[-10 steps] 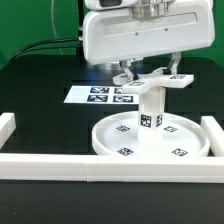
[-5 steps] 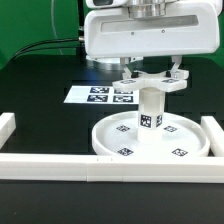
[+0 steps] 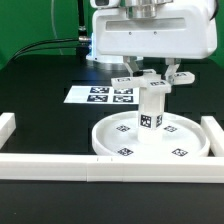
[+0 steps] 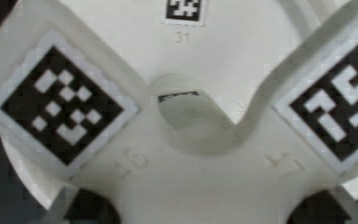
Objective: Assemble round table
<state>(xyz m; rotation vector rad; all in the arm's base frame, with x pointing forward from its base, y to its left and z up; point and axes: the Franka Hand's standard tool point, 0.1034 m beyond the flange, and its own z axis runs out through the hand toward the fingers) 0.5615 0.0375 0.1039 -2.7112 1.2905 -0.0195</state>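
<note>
the smaller cross-shaped white plastic piece [image 3: 149, 81] sits on top of the short cylindrical white post [image 3: 151, 108], which stands upright at the middle of the large round rimmed white disc [image 3: 110, 137] on the black table [image 3: 40, 85]. the only printing that shows is black-and-white square tags: two on the post's sides, several on the disc's floor and rim, and some on the cross piece's arms. no words or brand names can be read.

the robot's gripper [image 3: 149, 74] hangs just above the cross piece under its big white housing, with its fingers [image 3: 173, 73] reaching down at either side of the cross piece; from the exterior view i cannot tell if they pinch it or stand free.

the wrist view fills with the cross piece [image 4: 179, 120] seen close: two arms with large diamond-set tags, a third tag on the disc's floor at the far edge, and faint embossed marks too blurred to read. it shows little of the surroundings.

only the exterior view shows the flat white marker board [image 3: 98, 95] behind the disc and the long white border bars [image 3: 60, 167] in front and at both sides.
</note>
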